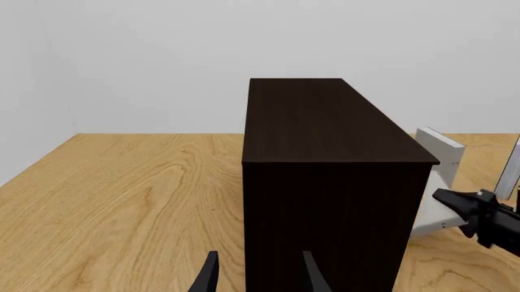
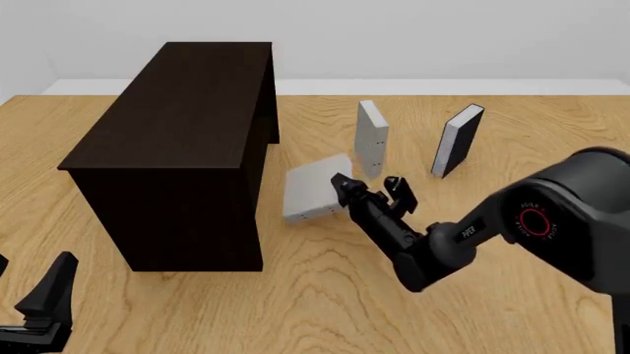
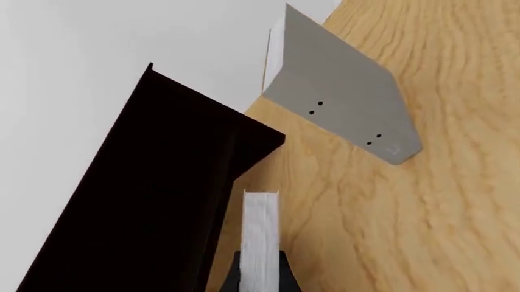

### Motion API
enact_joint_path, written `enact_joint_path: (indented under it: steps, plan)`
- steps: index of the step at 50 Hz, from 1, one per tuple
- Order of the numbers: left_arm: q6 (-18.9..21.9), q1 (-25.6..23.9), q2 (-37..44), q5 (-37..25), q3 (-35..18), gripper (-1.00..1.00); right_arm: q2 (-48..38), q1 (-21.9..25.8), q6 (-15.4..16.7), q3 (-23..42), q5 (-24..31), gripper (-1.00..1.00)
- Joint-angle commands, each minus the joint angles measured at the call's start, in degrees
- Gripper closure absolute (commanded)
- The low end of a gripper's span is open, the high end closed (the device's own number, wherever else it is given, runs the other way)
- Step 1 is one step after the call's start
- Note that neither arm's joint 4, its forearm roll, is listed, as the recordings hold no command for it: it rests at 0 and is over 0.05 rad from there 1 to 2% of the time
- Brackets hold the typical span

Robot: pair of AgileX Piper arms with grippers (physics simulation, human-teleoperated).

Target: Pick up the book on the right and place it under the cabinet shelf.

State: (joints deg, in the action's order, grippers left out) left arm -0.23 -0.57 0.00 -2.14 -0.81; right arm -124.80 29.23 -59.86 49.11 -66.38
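From the left wrist view I see the left gripper [image 1: 258, 277] with its fingers spread wide, holding nothing, facing the cabinet shelf [image 1: 325, 182]. The front view shows my right gripper [image 2: 367, 184] near the book [image 2: 313, 190], which lies low just beside the cabinet's open side; a second grey book [image 2: 371, 137] and a black book [image 2: 458, 140] stand beyond. In the right wrist view, the fingers [image 3: 281, 274] clamp the book's white page edge [image 3: 261, 237] beside the cabinet.

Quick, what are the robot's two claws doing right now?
Left gripper: open, holding nothing.
Right gripper: closed on the grey book, beside the cabinet.
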Motion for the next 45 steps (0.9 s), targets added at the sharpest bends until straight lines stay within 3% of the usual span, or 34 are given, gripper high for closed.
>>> enact_joint_path:
  steps: [1,18,19,35,45]
  plan:
    - [0.28,0.13,0.07,0.78,0.08,-1.0,-3.86,-0.13,-2.02,-2.3,-3.52,1.0]
    - [0.26,0.13,0.07,0.79,0.08,-1.0,-7.37,0.24,-0.99,-2.02,-3.52,1.0]
    - [0.26,0.13,0.07,0.79,0.08,-1.0,-7.17,0.16,-0.95,-2.2,-3.52,-1.0]
    - [0.26,0.16,0.07,0.89,0.22,-1.0,-6.73,-0.76,2.86,-5.96,-3.52,-1.0]
    - [0.27,0.17,0.07,0.92,0.23,-1.0,-5.98,-1.81,6.96,-9.45,-3.52,-1.0]
